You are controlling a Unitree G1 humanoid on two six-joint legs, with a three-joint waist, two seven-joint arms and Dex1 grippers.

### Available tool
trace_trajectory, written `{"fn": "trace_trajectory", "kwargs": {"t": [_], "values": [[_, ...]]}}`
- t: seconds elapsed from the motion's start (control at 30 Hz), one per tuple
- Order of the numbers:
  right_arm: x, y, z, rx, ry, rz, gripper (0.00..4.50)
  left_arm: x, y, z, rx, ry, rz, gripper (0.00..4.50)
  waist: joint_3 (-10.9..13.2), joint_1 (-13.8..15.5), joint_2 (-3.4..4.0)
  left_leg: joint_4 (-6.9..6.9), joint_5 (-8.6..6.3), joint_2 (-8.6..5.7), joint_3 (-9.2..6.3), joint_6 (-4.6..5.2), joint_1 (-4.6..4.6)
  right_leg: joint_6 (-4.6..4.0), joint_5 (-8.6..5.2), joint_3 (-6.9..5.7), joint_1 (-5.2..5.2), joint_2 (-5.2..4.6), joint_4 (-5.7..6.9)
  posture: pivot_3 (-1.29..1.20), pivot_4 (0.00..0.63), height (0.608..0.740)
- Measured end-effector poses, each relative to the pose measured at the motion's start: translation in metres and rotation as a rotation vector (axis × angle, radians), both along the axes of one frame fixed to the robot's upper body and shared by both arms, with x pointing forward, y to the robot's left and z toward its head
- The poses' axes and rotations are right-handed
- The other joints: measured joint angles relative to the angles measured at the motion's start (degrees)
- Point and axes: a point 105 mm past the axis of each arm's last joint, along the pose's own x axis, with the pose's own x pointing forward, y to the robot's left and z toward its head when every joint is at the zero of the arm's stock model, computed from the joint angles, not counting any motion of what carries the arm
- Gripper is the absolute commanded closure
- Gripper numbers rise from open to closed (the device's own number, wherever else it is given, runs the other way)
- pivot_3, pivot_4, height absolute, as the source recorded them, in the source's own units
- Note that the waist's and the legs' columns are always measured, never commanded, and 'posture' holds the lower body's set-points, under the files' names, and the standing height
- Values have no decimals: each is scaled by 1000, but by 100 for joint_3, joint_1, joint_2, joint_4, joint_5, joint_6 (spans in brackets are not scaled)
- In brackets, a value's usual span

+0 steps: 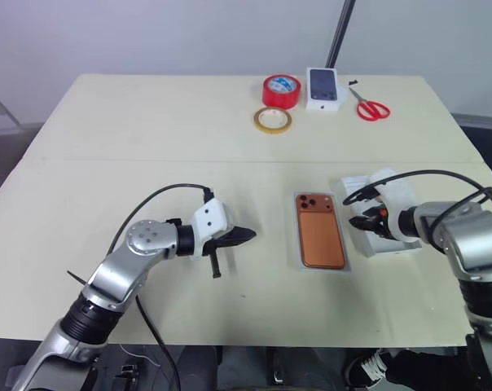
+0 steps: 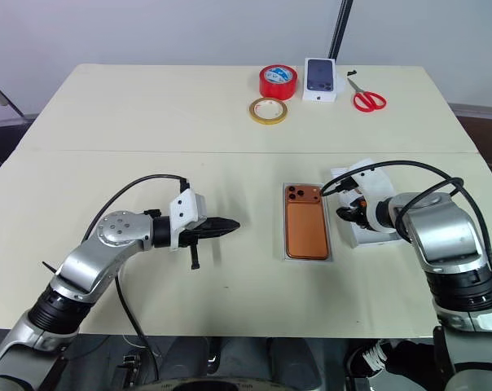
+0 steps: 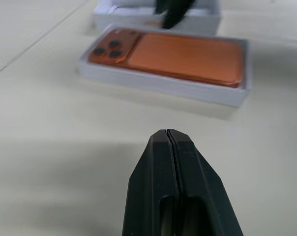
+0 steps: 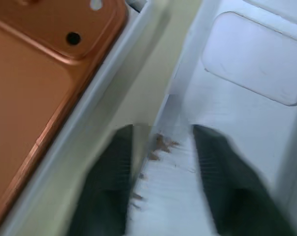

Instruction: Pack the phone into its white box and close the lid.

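The phone point(image 1: 322, 230) is sitting camera-side up in the white box point(image 1: 345, 259), about mid-bench point(image 1: 148, 130). Just right of it is the lid point(image 1: 393, 189), open side up. The right hand point(image 1: 366, 220) has its 2 fingers spread, straddling the lid's near wall. The left hand point(image 1: 244, 236) hangs well left of the box, fingers pressed together, holding nothing.

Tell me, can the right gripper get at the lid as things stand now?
Probably yes. The right gripper is already at the lid, its fingers straddling the rim nearest the white box holding the phone; nothing blocks it.
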Motion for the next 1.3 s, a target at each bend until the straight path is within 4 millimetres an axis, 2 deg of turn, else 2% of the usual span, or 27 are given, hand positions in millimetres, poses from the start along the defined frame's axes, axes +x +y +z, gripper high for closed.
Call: {"fn": "trace_trajectory", "kwargs": {"t": [0.03, 0.27, 0.37, 0.47, 0.53, 0.6, 0.7, 0.8, 0.9, 1.03, 1.13, 1.2, 1.3], "values": [[1, 2, 0, 9, 4, -11, 4384, -1, 1, -1, -4, -1, 4, 4500, 0, -6, 0, 0, 0, 0, 0, 0, 0, 0, 0, 0, -1, 0, 0, 0, 150, 740], [-2, -2, 6, 44, 28, -83, 4384, 0, 6, 1, -23, -8, 38, 4500, 1, -4, 1, 0, -1, 1, 0, 1, 0, 0, 0, 0, -2, 2, 2, 0, 150, 740], [0, 0, 27, 103, -21, -97, 4384, 3, 12, -1, -33, -4, 83, 4500, 3, -17, 5, 0, -1, 2, 2, 2, 0, 0, 0, 1, -5, 2, 6, 0, 150, 740], [6, 18, 67, 255, -136, -31, 4384, 18, 28, 3, -73, -18, 199, 4500, 3, -40, 7, -1, -1, 14, 4, 2, 1, -2, 1, 1, -10, 14, 11, 0, 150, 740], [8, 44, 90, 445, -200, 76, 4384, 33, 42, 5, -97, -24, 297, 4500, 3, -43, 7, -2, -1, 21, 4, 2, 0, -4, 3, 1, -10, 22, 11, 0, 150, 740], [6, 70, 101, 606, -198, 187, 4384, 46, 50, 8, -115, -33, 364, 4500, 3, -38, 6, -1, -1, 23, 5, 2, -1, -5, 3, 0, -10, 24, 12, 0, 150, 740], [0, 104, 100, 826, -100, 288, 4384, 56, 55, 11, -136, -42, 416, 4500, 3, -20, 5, 5, -2, 18, 9, 4, -10, -5, 3, 0, -12, 16, 12, 0, 150, 740], [-10, 130, 93, 962, -32, 276, 4384, 59, 51, 13, -147, -58, 414, 4500, 2, -10, 4, 18, -6, 18, 10, 13, -31, -4, 3, -3, -21, 6, 11, 0, 150, 740], [-18, 152, 78, 1127, 46, 114, 4384, 59, 47, 13, -158, -59, 408, 4500, 2, -66, 3, 28, -6, 16, 13, 14, -65, -2, 4, 1, -65, 10, 31, 0, 150, 740], [-30, 172, 56, 1229, 122, -149, 4384, 58, 32, 15, -183, -59, 369, 4500, 1, -145, 4, 26, 0, 23, 7, 7, -81, -3, 4, 3, -91, 21, 51, 0, 150, 740], [-35, 165, 41, 1207, 163, -323, 3546, 55, 15, 15, -193, -56, 322, 4500, 1, -157, 5, 28, 2, 18, 9, 3, -81, -3, 4, 3, -89, 21, 51, 0, 150, 740], [-34, 154, 39, 1157, 135, -353, 2533, 52, 1, 13, -195, -47, 285, 4500, 1, -158, 5, 29, 3, 15, 11, 5, -79, -3, 4, 3, -87, 23, 50, 0, 150, 740], [-25, 122, 44, 939, 26, -262, 959, 53, -20, 16, -204, -49, 236, 4500, 3, -127, 13, 29, 7, 9, 15, 12, -78, -3, 4, 1, -87, 23, 49, 0, 150, 740]]}}
